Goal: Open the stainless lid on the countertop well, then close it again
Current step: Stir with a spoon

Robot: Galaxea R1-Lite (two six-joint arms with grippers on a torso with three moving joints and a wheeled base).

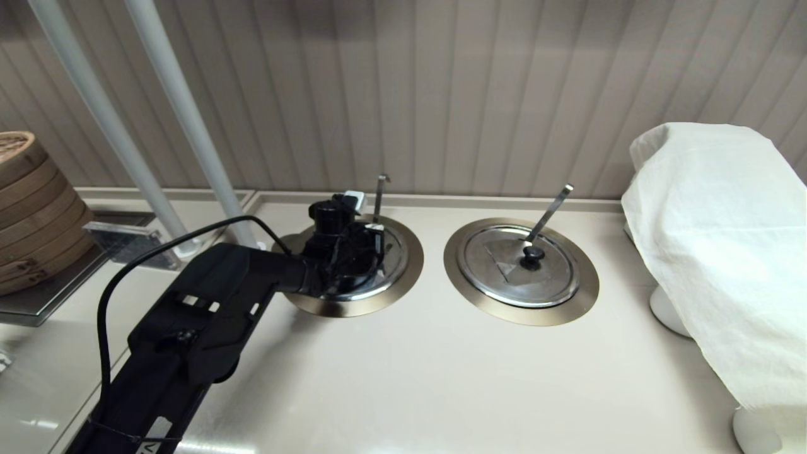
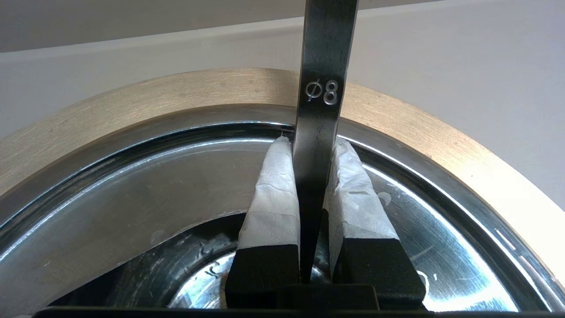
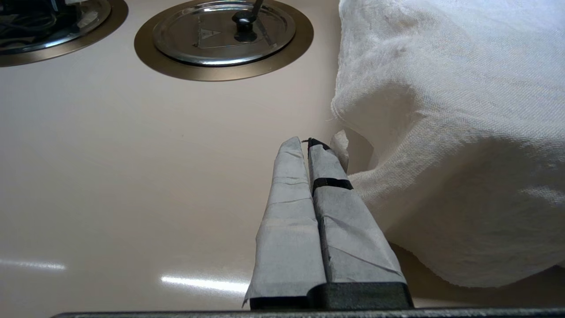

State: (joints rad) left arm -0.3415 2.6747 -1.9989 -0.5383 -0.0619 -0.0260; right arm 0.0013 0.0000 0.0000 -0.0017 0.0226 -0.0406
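The countertop well sits left of its twin on the counter, and the stainless lid is seated in it beneath the left gripper. The fingers straddle the ladle handle — apparently clamped on it, not the knob. A regrasp lower is judged wise — the right gripper is parked, fingers together.

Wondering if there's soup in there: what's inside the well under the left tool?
Unseen: the stainless lid covers the countertop well. Only its bronze ring and the ladle handle poking out show. The left tool hides the lid's knob.
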